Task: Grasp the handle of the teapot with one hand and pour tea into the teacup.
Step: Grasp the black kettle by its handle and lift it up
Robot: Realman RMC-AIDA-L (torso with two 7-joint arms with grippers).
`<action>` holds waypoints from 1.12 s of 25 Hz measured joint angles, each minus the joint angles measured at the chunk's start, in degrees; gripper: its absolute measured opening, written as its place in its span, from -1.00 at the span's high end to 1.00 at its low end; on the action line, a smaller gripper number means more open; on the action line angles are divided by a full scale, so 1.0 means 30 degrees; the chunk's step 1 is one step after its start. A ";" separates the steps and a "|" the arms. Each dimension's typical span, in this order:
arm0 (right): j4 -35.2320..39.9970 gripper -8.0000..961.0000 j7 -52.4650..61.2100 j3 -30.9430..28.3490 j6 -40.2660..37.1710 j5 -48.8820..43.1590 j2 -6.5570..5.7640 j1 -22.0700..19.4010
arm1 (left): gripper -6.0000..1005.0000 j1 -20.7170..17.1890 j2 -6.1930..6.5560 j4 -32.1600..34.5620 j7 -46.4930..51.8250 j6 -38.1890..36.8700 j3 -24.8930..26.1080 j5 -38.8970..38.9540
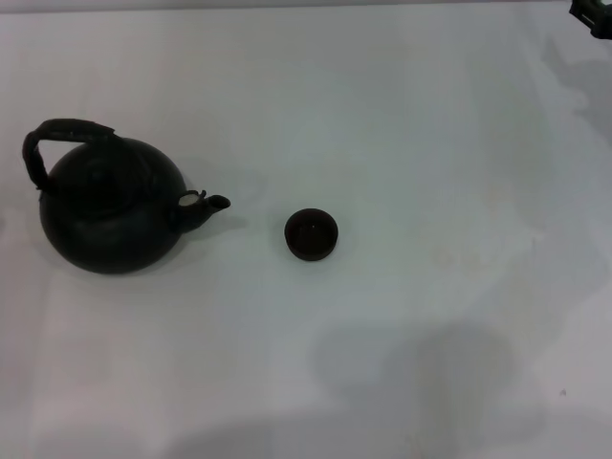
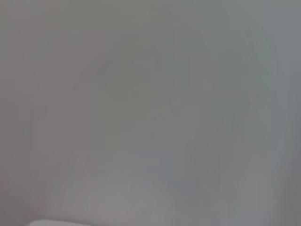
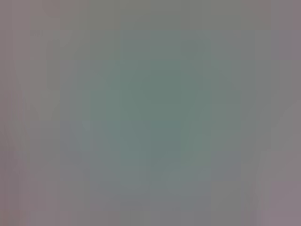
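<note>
The teapot [image 1: 110,206] stands upright on the white table [image 1: 430,143] at about nine o'clock in the head view, its spout [image 1: 208,204] pointing toward three o'clock. The handle [image 1: 57,139] arches over the pot's top, leaning toward ten o'clock, with nothing gripping it. The teacup [image 1: 311,234] sits upright near the centre of the table, just beyond the spout's tip and clear of it, mouth up; contents cannot be determined. A small dark portion of the right gripper [image 1: 593,17] shows at the one o'clock corner, well apart from both vessels; whether its fingers are released or clenched cannot be told. The left gripper does not appear. Both wrist views show only a featureless pale surface, with no object identifiable.
</note>
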State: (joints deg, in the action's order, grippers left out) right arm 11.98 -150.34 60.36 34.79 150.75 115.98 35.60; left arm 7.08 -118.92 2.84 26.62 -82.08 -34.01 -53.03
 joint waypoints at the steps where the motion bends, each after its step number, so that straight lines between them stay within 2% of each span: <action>1: -0.0250 -0.78 -0.0345 -0.0050 -0.0008 0.0485 -0.0026 0.0159 | -0.69 -0.0017 -0.0012 -0.0010 0.0018 -0.0074 -0.0002 -0.0169; 4: -0.0256 -0.78 -0.0336 -0.0474 0.0069 0.0768 -0.0061 0.0282 | -0.68 -0.0034 0.0016 -0.0026 0.0282 -0.0467 -0.0002 -0.1658; 8: -0.0247 -0.78 -0.0085 -0.0923 0.0167 0.0802 -0.0059 0.0316 | -0.68 -0.0016 0.0042 0.0009 0.0314 -0.0468 -0.0001 -0.2419; 13: -0.0281 -0.78 0.0180 -0.1280 0.0278 0.0836 -0.0039 -0.0180 | -0.68 0.0072 0.0026 0.0129 0.0254 -0.0777 -0.0002 -0.3696; 28: -0.0454 -0.78 0.0714 -0.1314 0.0415 0.0872 -0.0026 -0.0646 | -0.68 0.0303 0.0083 0.0194 0.0191 -0.1546 -0.0032 -0.4997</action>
State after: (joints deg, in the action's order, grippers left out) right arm 10.62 -148.19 56.42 36.04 153.37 115.90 33.67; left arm 7.99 -118.67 3.43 27.20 -86.72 -34.10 -68.02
